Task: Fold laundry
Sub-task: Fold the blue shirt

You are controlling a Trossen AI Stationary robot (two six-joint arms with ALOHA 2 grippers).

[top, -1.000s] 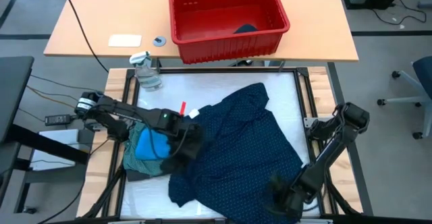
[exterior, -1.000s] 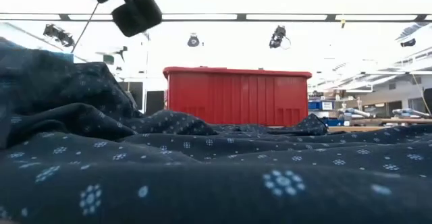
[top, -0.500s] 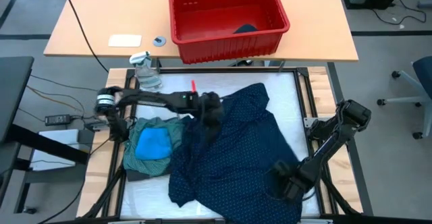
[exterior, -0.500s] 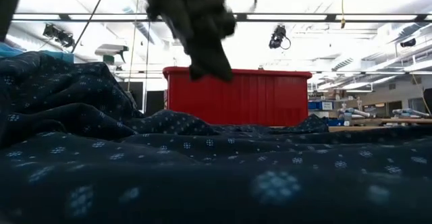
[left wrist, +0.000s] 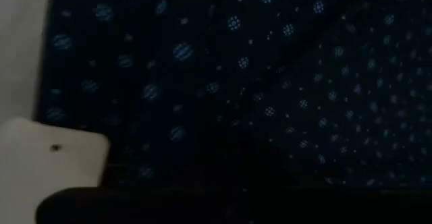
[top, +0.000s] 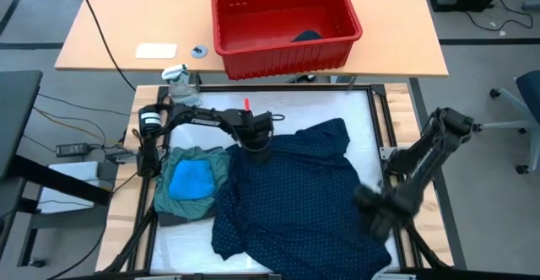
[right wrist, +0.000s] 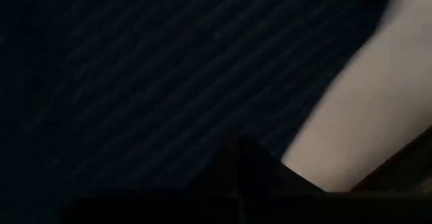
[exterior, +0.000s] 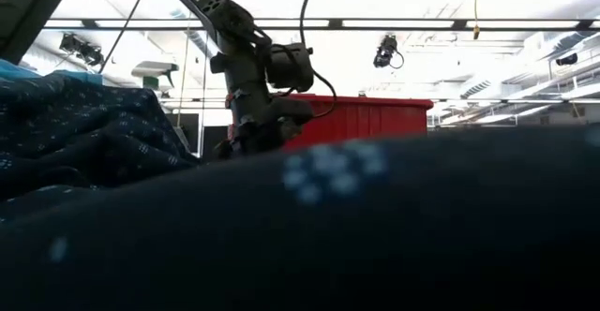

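The navy dotted piece (top: 295,196) lies spread over the middle of the white table and fills the low view's foreground (exterior: 328,227). My left gripper (top: 255,141) is down at its far left corner, and shows in the low view (exterior: 251,138). My right gripper (top: 377,206) is shut at its right edge. To the left, a teal-green shirt (top: 202,158), a bright blue piece (top: 190,179) and a dark grey piece (top: 173,218) lie in a pile. My left gripper is on the navy piece's far left corner (top: 263,151), coming from above at a steep slant. The gripper's body and a ridge of cloth hide its fingertips. The cloth there rests on the table. My right gripper holds the navy piece's right edge (top: 359,197), its fingers pointing down. Blur and the gripper itself hide the place of contact. The cloth near it stands raised off the table.
A red bin (top: 283,18) with a dark piece inside stands on the wooden table beyond the far edge. A clear spray bottle (top: 181,84) stands at the far left corner. Bare white table (top: 219,111) shows along the far edge.
My left gripper has swung from over the teal pile toward the far edge, rolled, then sunk onto the navy piece's far left corner. My right gripper has moved toward the far and right edges, drawing the cloth's right edge with it. The cloth has spread out wider.
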